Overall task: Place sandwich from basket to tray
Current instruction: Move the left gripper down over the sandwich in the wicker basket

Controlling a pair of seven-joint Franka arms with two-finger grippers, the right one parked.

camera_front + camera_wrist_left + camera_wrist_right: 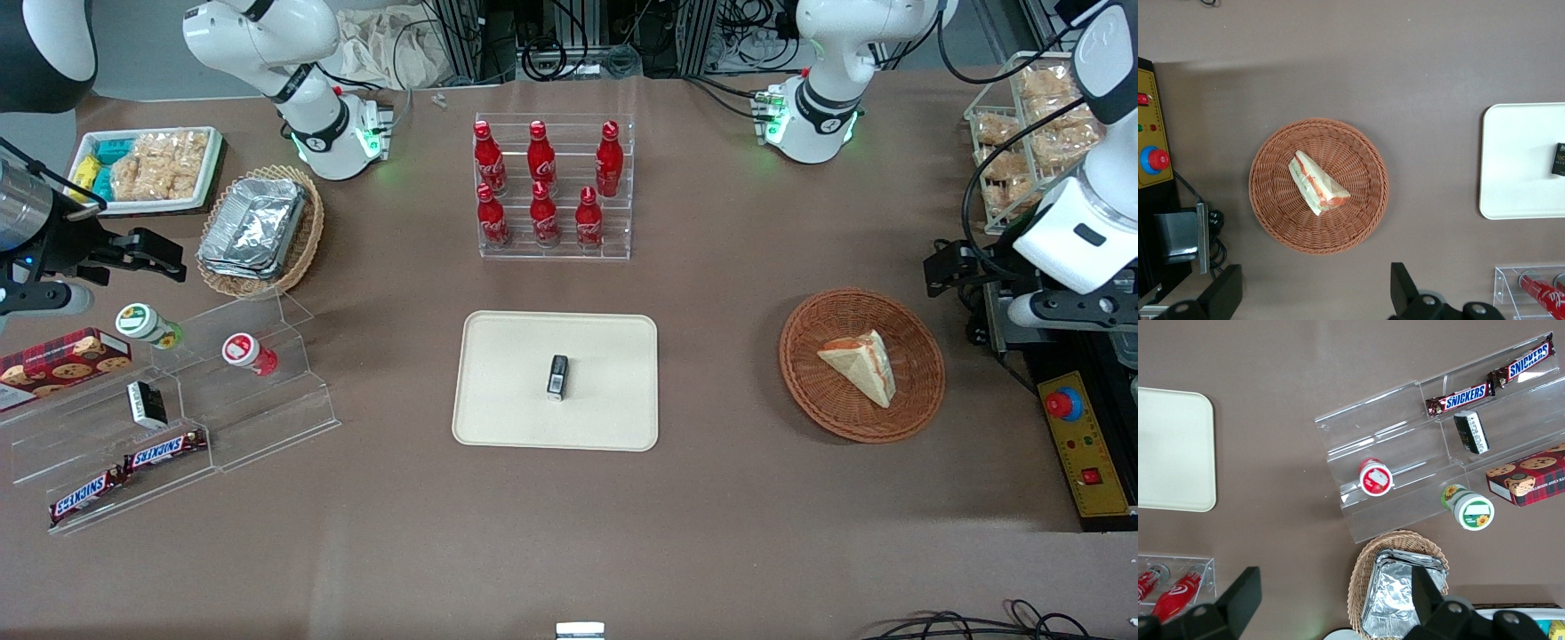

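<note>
The sandwich (861, 363) lies in the reddish-brown wicker basket (800, 382) toward the working arm's end of the table. The left wrist view looks straight down on the sandwich (1317, 183) and the basket (1265, 207). The left gripper (947, 267) hangs high above the table beside the basket, open and empty. Its fingers (1225, 293) stand wide apart around the gripper's middle (1313, 293). The cream tray (516, 418) lies at the table's middle, with a small black packet (557, 377) on it. The tray (1518, 160) also shows in the left wrist view.
A clear rack of red bottles (553, 187) stands farther from the camera than the tray. A yellow control box with a red button (1067, 404) lies beside the basket. A tan basket with foil containers (258, 229) and a clear snack shelf (222, 418) are toward the parked arm's end.
</note>
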